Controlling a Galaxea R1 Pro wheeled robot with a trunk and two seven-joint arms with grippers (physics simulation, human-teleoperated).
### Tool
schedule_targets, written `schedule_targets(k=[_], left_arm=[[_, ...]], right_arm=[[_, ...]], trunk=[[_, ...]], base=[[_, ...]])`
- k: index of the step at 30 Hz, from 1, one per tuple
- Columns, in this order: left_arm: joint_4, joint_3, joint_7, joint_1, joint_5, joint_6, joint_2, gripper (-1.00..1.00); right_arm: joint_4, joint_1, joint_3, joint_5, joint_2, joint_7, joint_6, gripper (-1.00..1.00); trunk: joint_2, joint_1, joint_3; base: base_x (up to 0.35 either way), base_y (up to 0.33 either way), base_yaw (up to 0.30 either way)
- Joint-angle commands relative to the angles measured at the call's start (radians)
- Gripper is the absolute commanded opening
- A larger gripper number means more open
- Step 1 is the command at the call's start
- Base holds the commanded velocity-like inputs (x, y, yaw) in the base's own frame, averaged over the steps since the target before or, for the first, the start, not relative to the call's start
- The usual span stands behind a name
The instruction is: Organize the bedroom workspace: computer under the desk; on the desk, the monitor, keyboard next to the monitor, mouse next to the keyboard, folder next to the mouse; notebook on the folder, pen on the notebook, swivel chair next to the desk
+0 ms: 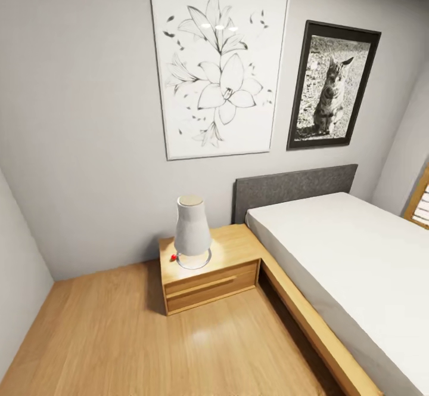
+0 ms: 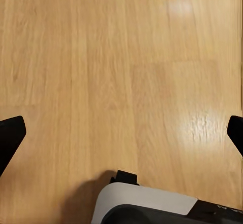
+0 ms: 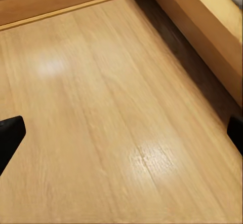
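The head view looks onto a bedroom corner. A light wooden nightstand (image 1: 208, 268) stands at about 6 o'clock from picture centre, against the grey wall (image 1: 83, 145). A white lamp (image 1: 192, 229) stands on it on a clear round base, with a tiny red thing (image 1: 173, 257) just beside that base at its 9 o'clock; it is too small to name. The bed (image 1: 345, 253), with a white mattress and grey headboard (image 1: 295, 188), runs from centre toward 4 o'clock and is cut off by the right and lower edges. On the wall hang a lily drawing (image 1: 217, 65) at 12 o'clock and a framed cat photo (image 1: 332, 86) at 2 o'clock. A strip of window frame (image 1: 419, 202) is cut off at 3 o'clock.

The desk, computer, monitor, keyboard, mouse, folder, chair and pen lie outside these pictures.

In the left wrist view the left gripper (image 2: 121, 133) is spread wide, its black fingertips (image 2: 10, 138) barely entering at either edge, with nothing between them but wooden floor (image 2: 101, 57). Part of the robot's white and black body (image 2: 147, 203) shows at one edge.

In the right wrist view the right gripper (image 3: 121, 133) is likewise wide apart and holds nothing; one finger is only a sliver. The floor lies under it, with the bed's wooden side (image 3: 202, 21) and the nightstand's base (image 3: 55, 1) cut off beyond.
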Motion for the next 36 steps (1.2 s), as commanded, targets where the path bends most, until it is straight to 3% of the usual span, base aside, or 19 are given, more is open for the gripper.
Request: schedule_targets(k=[1, 8, 36], left_arm=[[0.0, -0.004, 0.0, 0.0, 0.009, -0.003, 0.0, 1.0], [0.0, -0.004, 0.0, 0.0, 0.009, -0.003, -0.001, 1.0], [-0.001, -0.005, 0.0, 0.0, 0.009, -0.003, 0.0, 1.0]], right_arm=[[0.001, -0.001, -0.002, 0.001, 0.001, -0.001, -0.003, 1.0], [0.001, -0.001, -0.002, 0.001, 0.001, -0.001, -0.003, 1.0], [0.001, -0.001, -0.005, -0.003, 0.01, -0.01, 0.0, 1.0]], trunk=[[-0.001, 0.0, -0.001], [-0.001, 0.0, -0.001], [-0.001, 0.0, -0.012]], base=[[-0.223, 0.0, -0.299], [-0.144, 0.0, -0.299], [-0.002, 0.0, -0.268]])
